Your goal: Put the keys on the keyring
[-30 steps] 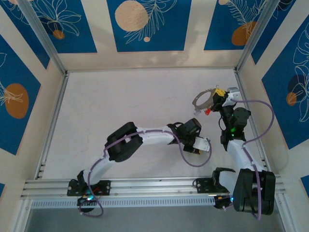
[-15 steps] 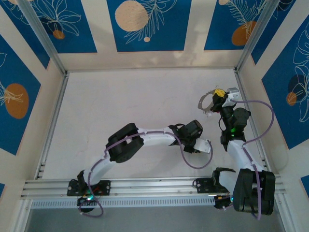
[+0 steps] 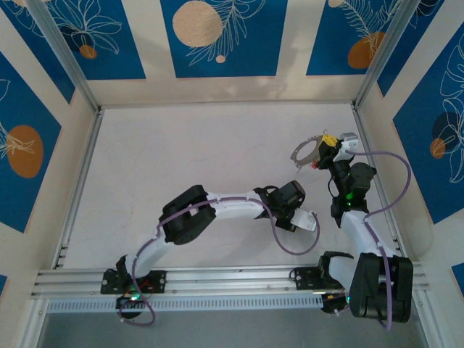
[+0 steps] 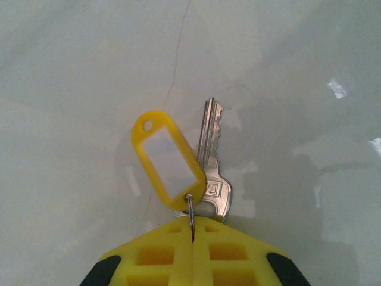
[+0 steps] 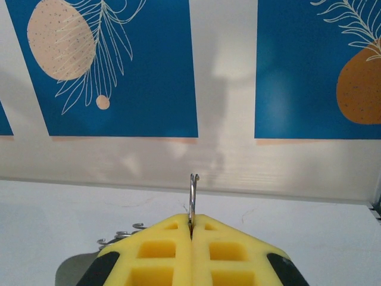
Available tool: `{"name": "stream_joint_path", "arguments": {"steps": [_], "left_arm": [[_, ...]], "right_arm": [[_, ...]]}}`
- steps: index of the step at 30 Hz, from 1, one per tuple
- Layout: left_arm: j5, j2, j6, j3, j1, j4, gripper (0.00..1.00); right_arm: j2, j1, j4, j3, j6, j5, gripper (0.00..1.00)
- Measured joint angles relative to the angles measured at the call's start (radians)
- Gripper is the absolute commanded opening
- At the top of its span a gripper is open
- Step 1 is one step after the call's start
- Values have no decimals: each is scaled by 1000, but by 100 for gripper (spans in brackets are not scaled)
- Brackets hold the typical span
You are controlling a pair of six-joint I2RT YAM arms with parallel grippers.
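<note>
L tool (image 4: 193,231) now clenched on key (image 4: 212,156); R tool (image 5: 191,225) still grips keyring (image 5: 193,192).

A pale matte counter (image 3: 188,159) is enclosed by cream walls carrying blue botanical prints (image 3: 217,36). A ribbed aluminium rail (image 3: 217,279) runs along its near edge. A hairline crack (image 4: 177,53) and small white scuffs (image 4: 337,88) mark the surface.

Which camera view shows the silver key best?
The left wrist view: the silver key is close and sharp at the left gripper. In the top external view it is too small to tell; the right wrist view faces the wall.
</note>
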Motion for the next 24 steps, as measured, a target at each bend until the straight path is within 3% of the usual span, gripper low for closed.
{"name": "stream_joint_path", "arguments": {"steps": [7,17,24], "left_arm": [[-16,-112,-13,-149,8,1,0],[-44,-665,-117,-563,87,15,0],[-131,-986,-140,-611,179,-150,0]], "right_arm": [[-14,14,13,-14,-70,-34,0],[-27,137,7,-45,-238,-98,0],[10,262,-39,-44,-340,-187,0]]}}
